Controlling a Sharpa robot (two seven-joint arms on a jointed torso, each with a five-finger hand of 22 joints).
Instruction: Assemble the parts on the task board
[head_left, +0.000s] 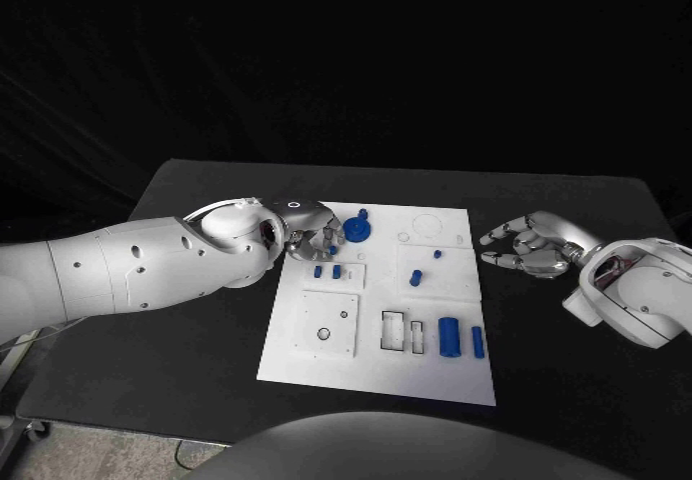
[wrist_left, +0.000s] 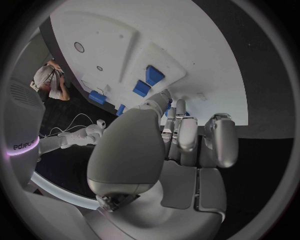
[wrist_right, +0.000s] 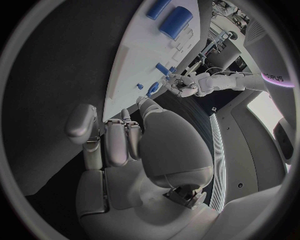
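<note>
Looking down from the head view, the white task board (head_left: 378, 370) lies mid-bench, with the left hand (head_left: 307, 236) hovering over its upper left corner beside a round blue part (head_left: 355, 228); two small blue pegs (head_left: 327, 271) stand just below it, and two blue cylinders (head_left: 460, 337) lie near the board's lower right. The right hand (head_left: 526, 248) rests off the board's right edge, fingers loosely curled and holding nothing. From the left wrist view, the left hand (wrist_left: 181, 145) has its fingers apart, a small blue peg between them, fingertips near the board edge. From the right wrist view, the right hand (wrist_right: 134, 150) is empty above the bare black bench (wrist_right: 56, 75). Only this camera catches the left hand from across the board. A low reach risks knocking the pegs, I judge.
</note>
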